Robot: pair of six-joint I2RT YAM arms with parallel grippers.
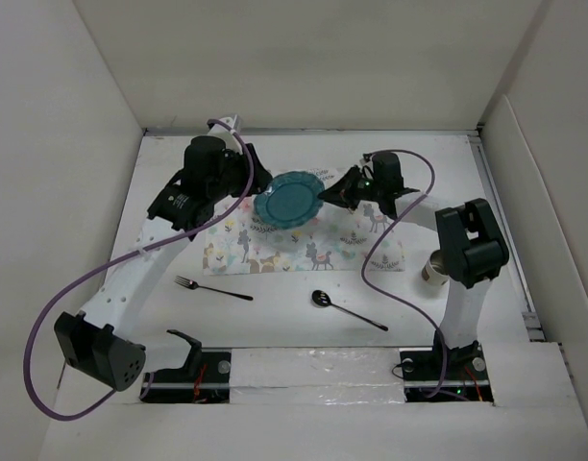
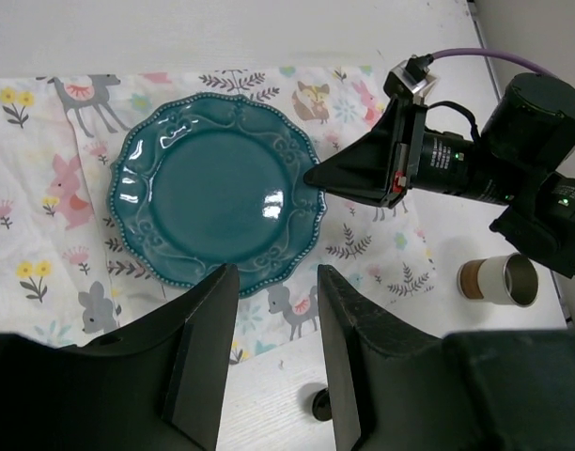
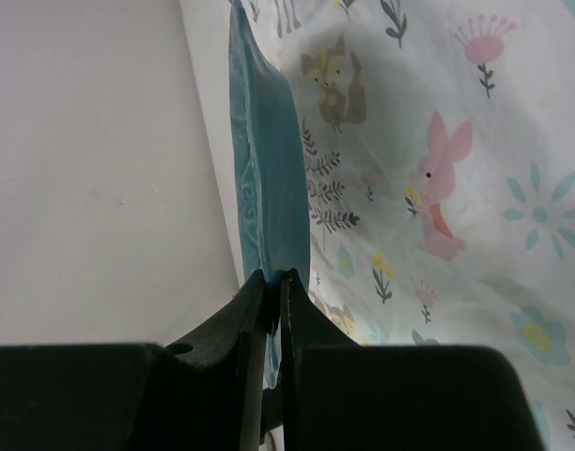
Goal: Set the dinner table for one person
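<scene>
Right gripper (image 3: 273, 279): clenched on the rim of the teal plate (image 3: 264, 169). Its two black fingers (image 3: 240, 319) fill the bottom of the right wrist view, with only the thin plate edge between them.
Grip point: the plate's right side, seen from above (image 1: 330, 195) and from the left wrist (image 2: 311, 176).
Left gripper (image 2: 276, 277): released, jaws standing well apart with nothing between them. It hangs over the left edge of the plate.
Teal plate (image 1: 289, 200): round, glossy, with a scalloped, beaded rim. It is held above the placemat, towards the mat's far edge and about midway along it.
Plate lift: the gripped side is raised off the cloth.
Placemat (image 1: 275, 252): pale cloth printed with pastel rabbits, foxes, deer and leaves. It lies flat on the middle of the table, with ripples showing in the right wrist view.
Dinner table (image 1: 275, 327): large white matte top under everything, with both arm bases at its near edge.
Fork (image 1: 212, 288): dark, on bare table just nearer than the placemat, left of centre, tines pointing left.
Spoon (image 1: 347, 309): dark, on bare table nearer than the placemat, right of the fork and apart from it, bowl to the left.
Cup (image 2: 499, 279): white with a brown band, on bare table beside the placemat's right end, partly hidden by the right arm in the top view.
</scene>
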